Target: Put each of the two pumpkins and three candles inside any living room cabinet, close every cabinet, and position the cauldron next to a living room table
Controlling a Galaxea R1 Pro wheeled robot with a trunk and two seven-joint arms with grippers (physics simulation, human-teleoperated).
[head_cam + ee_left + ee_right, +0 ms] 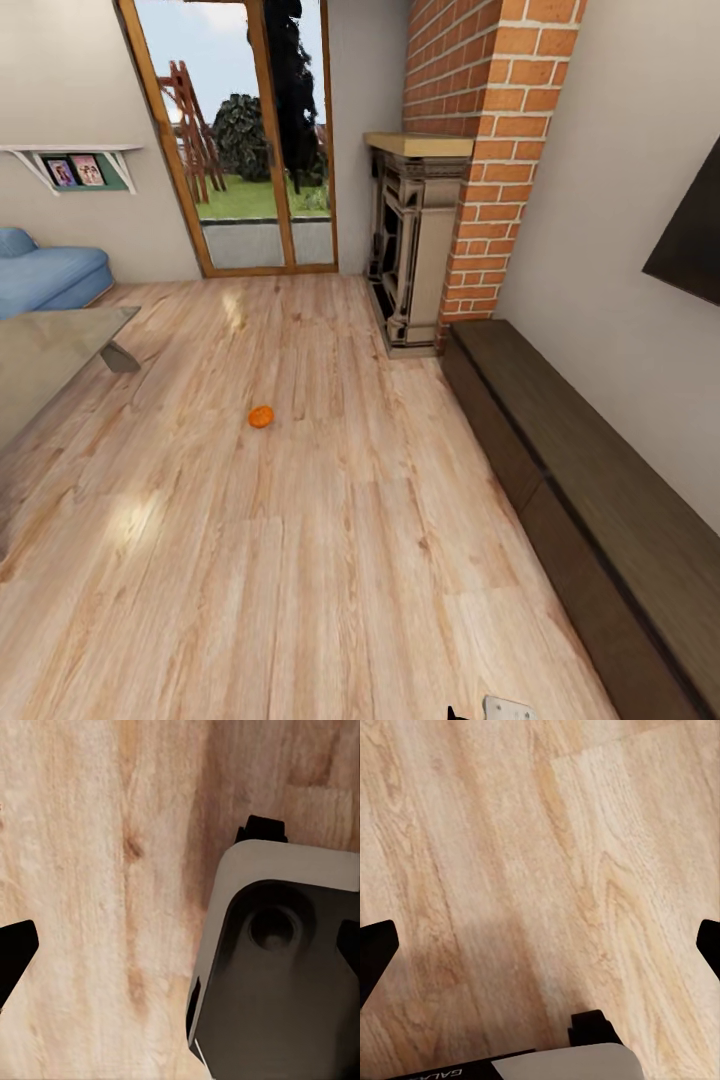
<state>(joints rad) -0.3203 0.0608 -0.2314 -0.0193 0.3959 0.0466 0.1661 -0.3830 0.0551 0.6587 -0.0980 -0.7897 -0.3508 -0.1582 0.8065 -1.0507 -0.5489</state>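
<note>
Orange pumpkin (pixel 261 417) sits alone on the wood floor (pixel 300 560), mid-room, well ahead of the robot and a bit left of centre. Dark-brown cabinet (pixel 590 480) runs along the right wall, fronts all look shut. Tabletop (pixel 50 350) pokes in at far left, near the blue sofa (pixel 50 275). Left claw (pixel 180 945) and right claw (pixel 540 945) both hang over bare floor with fingertips spread wide at the frame edges, holding nothing. Pumpkin lies far forward of both claws, well out of reach; left arm looks marginally nearer, so base needs to drive up first. Round, so no grasp axis to worry about.
</note>
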